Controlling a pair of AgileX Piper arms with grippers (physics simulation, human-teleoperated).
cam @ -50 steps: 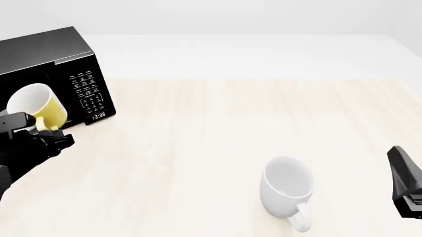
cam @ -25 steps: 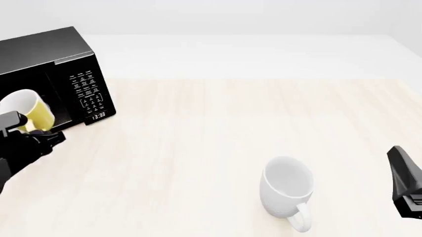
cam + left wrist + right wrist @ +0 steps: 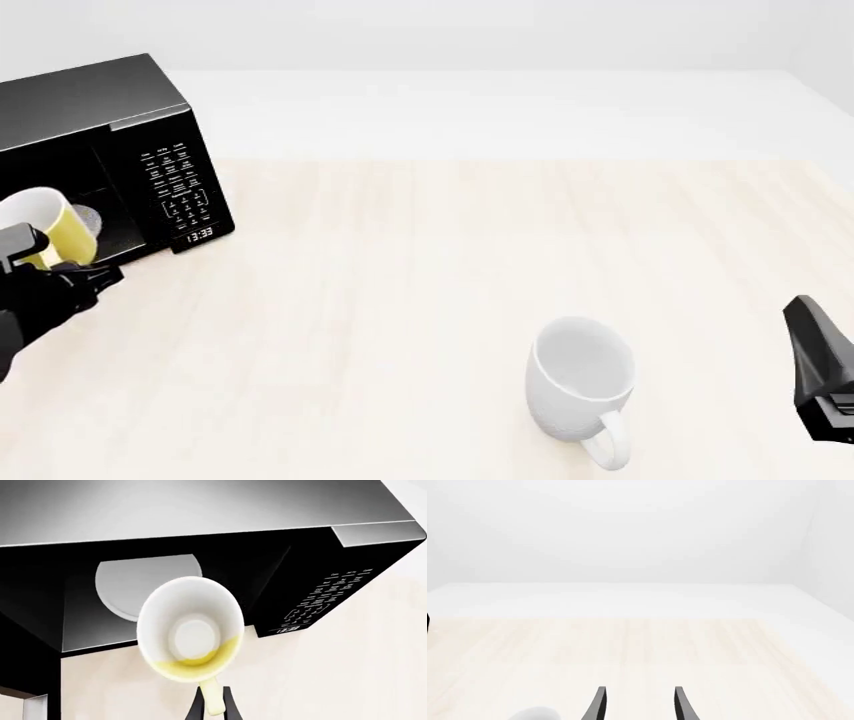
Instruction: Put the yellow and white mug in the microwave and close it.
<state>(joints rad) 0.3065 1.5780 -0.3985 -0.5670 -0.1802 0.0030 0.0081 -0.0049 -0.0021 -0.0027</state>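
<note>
The left gripper (image 3: 213, 702) holds the yellow and white mug (image 3: 190, 630) by its yellow handle; the two dark fingers (image 3: 197, 706) are closed against the handle on either side. The mug is carried tilted, its white interior and mouth turned back toward the wrist camera, with a band of yellow outer wall visible along the lower rim. It is off the tabletop (image 3: 441, 260), in the air directly before the open cavity of the microwave (image 3: 127, 130).

The microwave stands at the far left corner of the tabletop. In the left wrist view its cavity is open and dark — the white round turntable plate (image 3: 130, 587) lies on the cavity floor, partly hidden behind the mug. The keypad panel (image 3: 176, 190) with white lettering and the small clock display (image 3: 198, 235) sit on the side of the front nearer the table's middle. Whether the mug has crossed the cavity opening cannot be told.

In the front view the mug (image 3: 47, 235) appears at the left edge, overlapping the microwave's open front, above the dark body of the left arm.

The right gripper (image 3: 637, 705) is parked near the right edge — its jaws stand apart and hold nothing. A larger white mug (image 3: 581, 385) stands on the tabletop near the near edge, right of centre, handle toward the near edge, well apart from both grippers.
</note>
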